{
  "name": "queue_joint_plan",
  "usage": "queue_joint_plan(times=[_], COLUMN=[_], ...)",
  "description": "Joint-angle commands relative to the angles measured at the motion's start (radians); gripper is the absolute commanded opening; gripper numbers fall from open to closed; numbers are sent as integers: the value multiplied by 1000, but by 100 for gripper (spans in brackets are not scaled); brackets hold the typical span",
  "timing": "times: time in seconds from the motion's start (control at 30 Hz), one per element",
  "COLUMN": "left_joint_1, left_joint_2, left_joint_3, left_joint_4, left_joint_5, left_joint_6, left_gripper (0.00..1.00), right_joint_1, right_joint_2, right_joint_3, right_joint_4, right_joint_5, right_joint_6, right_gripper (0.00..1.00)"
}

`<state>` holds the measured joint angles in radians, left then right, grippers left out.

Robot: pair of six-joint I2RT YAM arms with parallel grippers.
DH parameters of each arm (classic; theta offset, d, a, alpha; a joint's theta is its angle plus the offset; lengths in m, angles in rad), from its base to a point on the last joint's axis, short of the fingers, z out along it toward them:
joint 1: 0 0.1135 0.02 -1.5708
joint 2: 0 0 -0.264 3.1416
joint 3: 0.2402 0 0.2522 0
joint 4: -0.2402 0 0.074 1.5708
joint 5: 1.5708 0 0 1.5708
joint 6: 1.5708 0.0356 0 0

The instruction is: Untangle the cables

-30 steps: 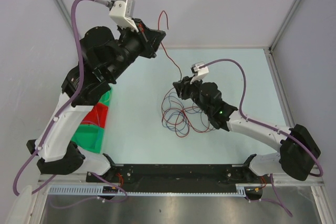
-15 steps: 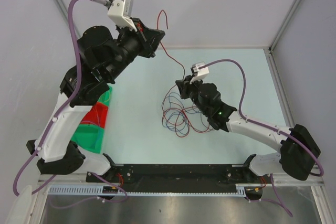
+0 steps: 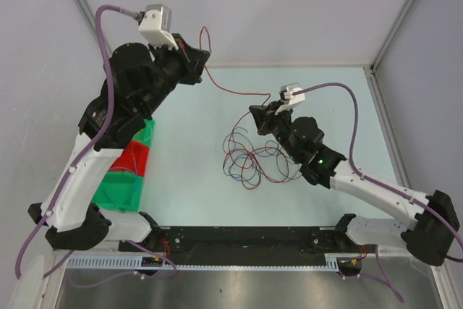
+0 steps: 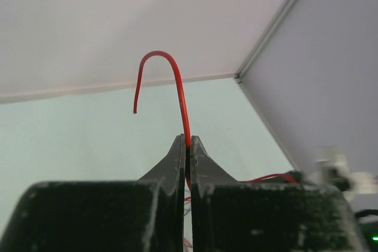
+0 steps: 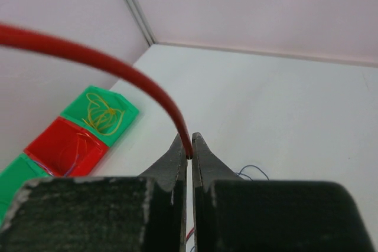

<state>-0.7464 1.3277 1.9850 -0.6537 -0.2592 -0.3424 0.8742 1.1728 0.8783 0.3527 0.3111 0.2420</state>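
Two grippers, both pinched tight on one red wire (image 3: 235, 92). Left gripper (image 3: 200, 58) raised high at the far left, jaws pressed together on the wire near its end, a hooked tail (image 4: 158, 75) curling free above the fingertips. Right gripper (image 3: 255, 111) lower, near mid-table, jaws likewise closed on the same red strand (image 5: 118, 69). Between the two, wire stretched in a shallow sag across the pale green table (image 3: 188, 171). Rest of the cables (image 3: 249, 161), a loose nest of red, maroon and blue loops, lying on the table just under and beside the right gripper. At the left edge, a tray (image 3: 123, 192) of green and red compartments, yellow wire visible in a green one, thin wire in the red one.

Likely step: drawing the red wire out of the nest. Best done slowly, grips kept firm, pull kept along the wire's own line, watching the nest for loops lifting or dragging; easing off if the bundle rises with it. Snag risk where the strand leaves the tangle, in plain view below and left of the right fingertips.
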Motion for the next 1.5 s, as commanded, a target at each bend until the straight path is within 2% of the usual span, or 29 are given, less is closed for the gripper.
queue_joint_plan(times=[0.0,0.13,0.17,0.27,0.47,0.67,0.83,0.93,0.97,1.0,1.07,1.1,1.2,1.37,1.47], left_joint_1=[61,120,124,124,125,124,124,124,124,124,124,124,124,124,124], left_joint_2=[-110,-143,-189,-251,-142,-55,-38,-1,4,1,-30,-42,-74,-178,-229], left_joint_3=[-201,-427,-575,-823,-881,-900,-927,-885,-871,-861,-839,-825,-738,-586,-520], left_joint_4=[35,52,148,300,287,255,287,247,232,220,192,168,36,-122,-171], left_joint_5=[-51,13,88,202,252,216,210,216,219,219,221,210,129,19,-40], left_joint_6=[-50,-159,-176,-225,-225,-196,-199,-184,-176,-152,-118,-83,-43,3,37], left_gripper=[0,0,0,0,0,0,0,1,4,20,44,63,83,80,85], right_joint_1=[-7,-23,-30,-63,-70,-90,-187,-213,-213,-213,-213,-213,-210,-201,-195], right_joint_2=[-131,-216,-225,-257,-245,-254,-213,-171,-162,-145,-131,-125,-119,-102,-104], right_joint_3=[45,48,59,91,154,201,252,277,287,297,317,318,318,320,320], right_joint_4=[-32,-52,-58,-84,-104,-126,-129,-130,-145,-187,-228,-263,-320,-394,-415], right_joint_5=[19,2,3,-36,-118,-194,-406,-486,-487,-484,-477,-466,-437,-391,-369], right_joint_6=[8,48,55,100,186,275,463,502,496,487,461,453,421,379,364], right_gripper=[0,0,0,0,0,0,0,0,0,0,0,0,0,0,0])
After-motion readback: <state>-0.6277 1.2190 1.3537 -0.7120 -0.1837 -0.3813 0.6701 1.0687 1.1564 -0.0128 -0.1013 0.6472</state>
